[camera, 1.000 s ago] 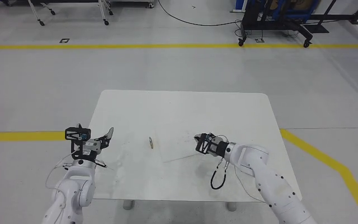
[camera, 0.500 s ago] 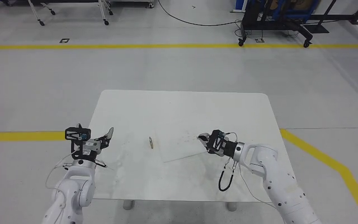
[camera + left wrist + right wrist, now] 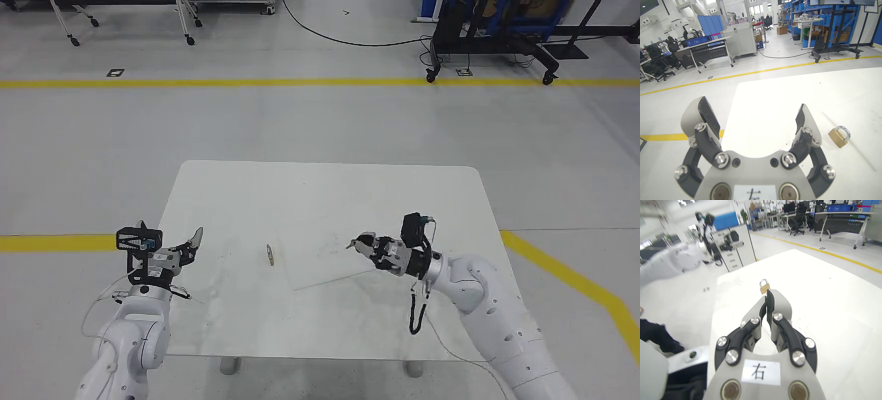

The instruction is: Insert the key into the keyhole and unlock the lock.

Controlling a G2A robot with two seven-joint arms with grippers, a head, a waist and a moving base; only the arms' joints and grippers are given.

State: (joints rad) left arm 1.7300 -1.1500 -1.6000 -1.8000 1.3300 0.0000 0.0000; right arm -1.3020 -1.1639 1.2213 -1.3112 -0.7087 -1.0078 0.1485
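A small brass padlock [image 3: 270, 254] with a silver shackle lies on the white table [image 3: 400, 200], left of centre. It also shows in the left wrist view as the padlock [image 3: 839, 137] and in the right wrist view as the padlock [image 3: 764, 287]. My left gripper [image 3: 188, 262] sits at the table's left edge, open and holding nothing [image 3: 753, 104], with the lock off to its side. My right gripper [image 3: 355, 243] hovers right of the lock, pointing at it, its fingers pressed together [image 3: 767, 293]. A thin tip at the fingertips looks like the key; the pads hide the rest.
A black cable loop [image 3: 415, 315] hangs from the right forearm over the table's near right part. A faint straight line [image 3: 320, 283] runs across the tabletop between the lock and the right gripper. Floor with yellow tape [image 3: 300, 82] surrounds the table.
The right arm's wrist has rolled partway over, lifting the shut gripper slightly off the table while it still points at the lock. The left arm and the padlock have not moved.
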